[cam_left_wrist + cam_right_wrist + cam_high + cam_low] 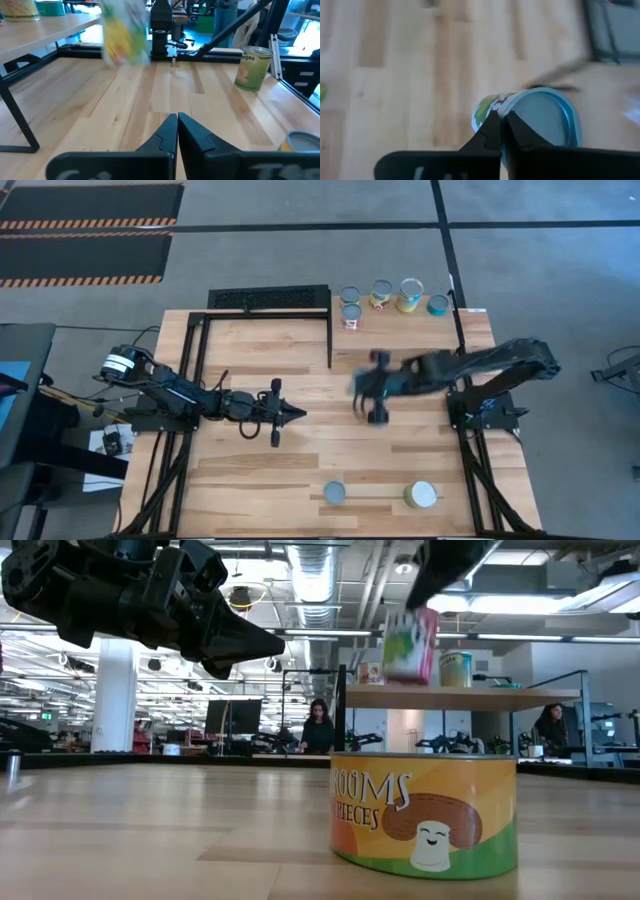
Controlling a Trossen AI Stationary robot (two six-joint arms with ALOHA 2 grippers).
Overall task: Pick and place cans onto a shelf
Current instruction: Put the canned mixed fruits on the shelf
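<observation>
Where the right gripper (501, 116) hangs over the middle of the light wood plank table (300, 480), its two dark fingers are pressed tip to tip, seemingly pinching the rim of a small tin can with a silvery-blue round top and a green, yellow and red paper label (545, 115). In the low view that can (410, 645) is clear of the tabletop, level with the shelf, under the dark arm. Motion blur hides the exact contact.

Beyond the gripper, on its arm's side of the table's far end, stands the raised light wood shelf edged by a thin black bar (480, 697). Five small tins with silvery tops (395, 298) are on it.

Well apart on the opposite side, at the table's near edge, stand a grey-topped can (334, 493) and a whitish-lidded can (421, 495), the two apart from each other.

Across from the right gripper, near it but not touching, the left gripper (295, 415) waits above the table, fingers closed together on nothing.
</observation>
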